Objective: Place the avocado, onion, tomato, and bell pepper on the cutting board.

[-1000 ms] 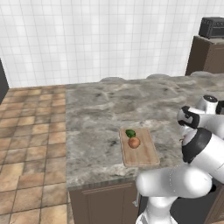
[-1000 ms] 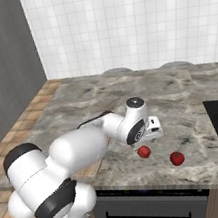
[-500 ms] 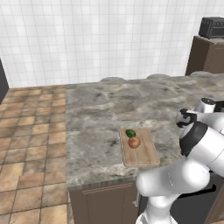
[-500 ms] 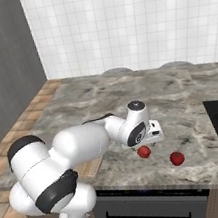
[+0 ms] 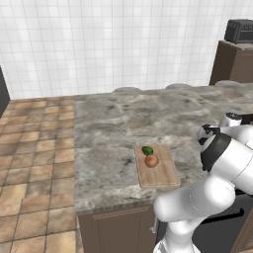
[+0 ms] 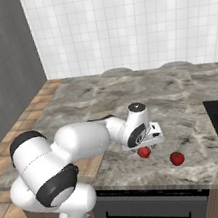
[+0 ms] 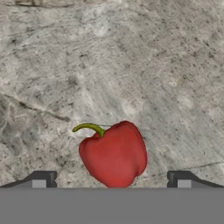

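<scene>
**A:** What have you got nearest the hand?

**B:** You see the end effector [image 7: 111, 186] spread wide, gripping nothing; its two dark fingertips [image 7: 42, 179] stand either side of the bell pepper [image 7: 114, 155], not touching it; the pepper lies on the grey marbled bench [image 7: 131, 65], its green stem curling off to the left in the hand view.

**A:** And from the base?

**B:** In the right base view your end effector [image 6: 148, 142] hovers just above the bell pepper [image 6: 144, 151]; the tomato [image 6: 177, 158] sits near it, apart, towards the front edge of the bench [image 6: 168, 90]; farther over, in the left base view, the cutting board [image 5: 158, 174] lies flat on the bench; the onion [image 5: 151, 160] rests on it, and the avocado [image 5: 147, 150] just behind, close beside the onion.
</scene>
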### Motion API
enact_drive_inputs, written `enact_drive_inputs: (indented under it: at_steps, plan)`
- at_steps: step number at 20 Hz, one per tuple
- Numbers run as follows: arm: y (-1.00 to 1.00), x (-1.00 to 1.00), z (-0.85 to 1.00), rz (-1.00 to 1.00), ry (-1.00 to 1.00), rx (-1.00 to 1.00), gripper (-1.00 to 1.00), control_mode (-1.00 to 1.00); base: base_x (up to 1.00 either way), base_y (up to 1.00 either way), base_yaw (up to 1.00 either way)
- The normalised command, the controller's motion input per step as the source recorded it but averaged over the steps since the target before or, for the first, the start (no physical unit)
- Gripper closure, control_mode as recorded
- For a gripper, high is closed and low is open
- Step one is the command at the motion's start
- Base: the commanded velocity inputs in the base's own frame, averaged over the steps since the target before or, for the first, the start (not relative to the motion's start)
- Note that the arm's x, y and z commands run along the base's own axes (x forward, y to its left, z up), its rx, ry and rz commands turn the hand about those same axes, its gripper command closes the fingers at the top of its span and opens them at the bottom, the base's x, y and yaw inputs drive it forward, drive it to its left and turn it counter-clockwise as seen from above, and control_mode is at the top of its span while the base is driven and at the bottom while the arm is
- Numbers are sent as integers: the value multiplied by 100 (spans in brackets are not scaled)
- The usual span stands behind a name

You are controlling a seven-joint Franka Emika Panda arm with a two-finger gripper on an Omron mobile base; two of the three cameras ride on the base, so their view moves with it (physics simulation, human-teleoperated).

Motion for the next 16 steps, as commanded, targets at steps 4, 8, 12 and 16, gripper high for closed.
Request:
enact_drive_inputs:
  at_steps: [4,8,12,16]
  plan:
    - [0,0,-15,0,0,0,-100,-100,0,0,0]
    - [0,0,-14,0,0,0,-100,-100,0,0,0]
    - [0,0,-8,0,0,0,-100,-100,0,0,0]
    - [0,0,-4,0,0,0,-100,-100,0,0,0]
